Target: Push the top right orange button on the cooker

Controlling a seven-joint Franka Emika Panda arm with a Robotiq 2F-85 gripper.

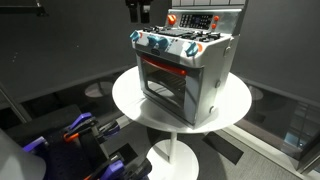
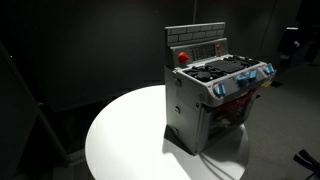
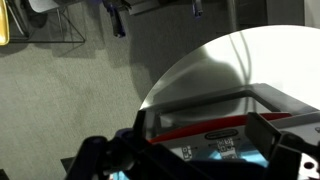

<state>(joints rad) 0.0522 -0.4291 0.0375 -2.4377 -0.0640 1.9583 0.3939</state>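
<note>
Approach stage: released black pincer [image 1: 137, 18] hangs near small silver-grey toy cooker [image 1: 190, 75]; next move should aim at tiny round orange-red button [image 1: 213, 21].

Item: round white table [image 1: 128, 95], single white pedestal with a disc foot [image 1: 180, 156], seen in both exterior views [image 2: 125, 140] and partly in the wrist view [image 3: 205, 60].
Load: one piece, the cooker [image 1: 185, 70] [image 2: 212, 95] [image 3: 215, 128], standing upright and set inward from the rim. Bare top shows along the visible edges.
</note>
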